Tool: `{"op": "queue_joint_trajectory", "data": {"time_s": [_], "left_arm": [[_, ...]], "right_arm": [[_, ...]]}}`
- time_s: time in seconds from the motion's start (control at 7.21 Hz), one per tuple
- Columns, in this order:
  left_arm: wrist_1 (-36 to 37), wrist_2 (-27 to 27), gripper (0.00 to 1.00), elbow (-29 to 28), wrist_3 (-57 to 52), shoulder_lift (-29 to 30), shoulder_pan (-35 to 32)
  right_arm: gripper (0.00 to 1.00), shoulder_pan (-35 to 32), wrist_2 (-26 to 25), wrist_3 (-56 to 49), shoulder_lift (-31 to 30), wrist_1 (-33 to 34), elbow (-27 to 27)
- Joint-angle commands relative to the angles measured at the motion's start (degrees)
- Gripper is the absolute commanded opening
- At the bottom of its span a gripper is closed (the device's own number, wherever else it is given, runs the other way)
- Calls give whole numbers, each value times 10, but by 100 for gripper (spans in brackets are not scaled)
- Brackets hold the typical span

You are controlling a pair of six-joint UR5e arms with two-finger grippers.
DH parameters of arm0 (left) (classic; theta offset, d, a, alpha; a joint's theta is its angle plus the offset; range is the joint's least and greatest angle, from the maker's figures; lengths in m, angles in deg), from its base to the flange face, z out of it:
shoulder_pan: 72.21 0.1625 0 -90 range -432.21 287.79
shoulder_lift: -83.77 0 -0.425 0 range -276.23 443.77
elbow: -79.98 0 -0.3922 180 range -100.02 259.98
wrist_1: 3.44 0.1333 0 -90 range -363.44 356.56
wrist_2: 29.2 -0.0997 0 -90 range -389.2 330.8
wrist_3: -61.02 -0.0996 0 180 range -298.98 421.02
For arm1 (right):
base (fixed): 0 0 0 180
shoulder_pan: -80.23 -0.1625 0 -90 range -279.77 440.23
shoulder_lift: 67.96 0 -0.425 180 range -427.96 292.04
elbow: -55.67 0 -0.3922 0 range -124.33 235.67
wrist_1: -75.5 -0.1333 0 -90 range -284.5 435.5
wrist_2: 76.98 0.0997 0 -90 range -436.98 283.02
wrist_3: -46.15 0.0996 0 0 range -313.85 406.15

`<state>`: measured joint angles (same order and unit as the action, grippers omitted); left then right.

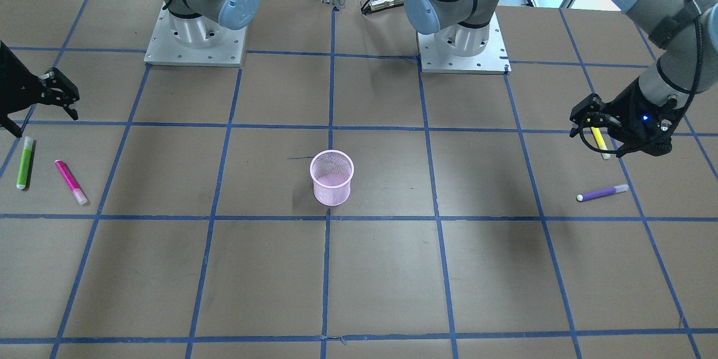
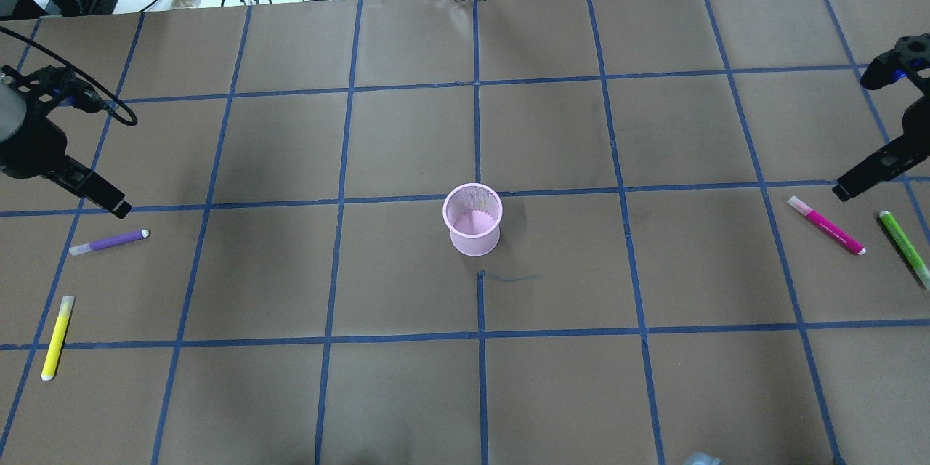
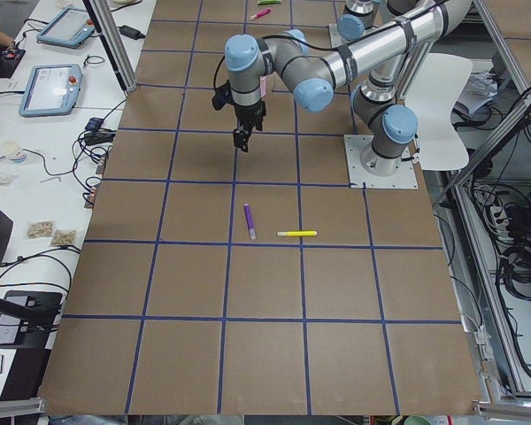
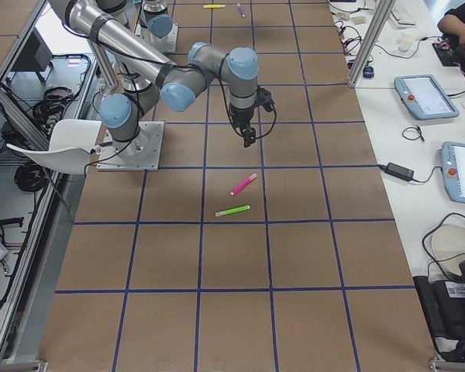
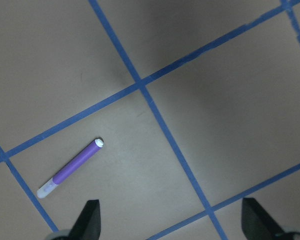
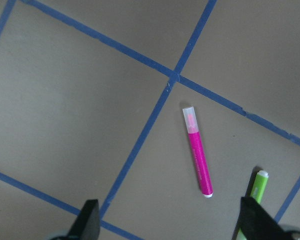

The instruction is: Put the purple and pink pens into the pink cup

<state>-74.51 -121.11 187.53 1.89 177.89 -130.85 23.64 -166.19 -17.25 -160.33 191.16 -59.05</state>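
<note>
I have both arms parked out at opposite ends of the brown-papered surface (image 2: pixel 407 392), which is ruled into squares with blue tape. The pink cup (image 2: pixel 473 219) stands upright near the middle, beside a tape crossing, its mesh wall and open mouth plain from overhead. The left pincer (image 5: pixel 173 222) hangs above the surface with its jaws spread wide and nothing between them. In its wrist view the purple pen (image 5: pixel 72 167) lies flat beyond the finger on that view's left, off to one side and not in the gap. From overhead, the purple pen's clear cap points towards the surface's left edge and its white end towards the cup, which is well apart from it. The yellow pen (image 2: pixel 57 338) lies in the same corner, closer to the robot's side, apart from the purple one. The right pincer (image 6: pixel 171 222) is likewise wide open and holds nothing, poised above the surface. The pink pen (image 6: pixel 198 160) lies flat ahead of the gap between its fingers, clear cap near a tape crossing. The green pen (image 6: pixel 257 187) lies just beside the pink pen, towards the surface's right edge, without touching it. Both task pens are on the surface, each far from the cup.
</note>
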Motion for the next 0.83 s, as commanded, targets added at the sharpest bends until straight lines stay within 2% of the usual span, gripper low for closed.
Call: {"op": "queue_joint_trajectory", "data": {"time_s": [0.0,0.14,0.28,0.42,0.69], "left_arm": [[98,2,100,31,-87,51,20],[153,0,87,41,-120,75,20],[178,-3,87,47,-137,91,22],[178,-1,100,47,-141,107,35],[174,0,100,39,-142,131,64]], "right_arm": [[100,41,5,-177,41,137,-82],[100,55,6,-222,75,156,-85],[100,71,6,-259,105,181,-82],[100,88,17,-266,126,197,-81],[99,90,18,-271,169,212,-60]]}}
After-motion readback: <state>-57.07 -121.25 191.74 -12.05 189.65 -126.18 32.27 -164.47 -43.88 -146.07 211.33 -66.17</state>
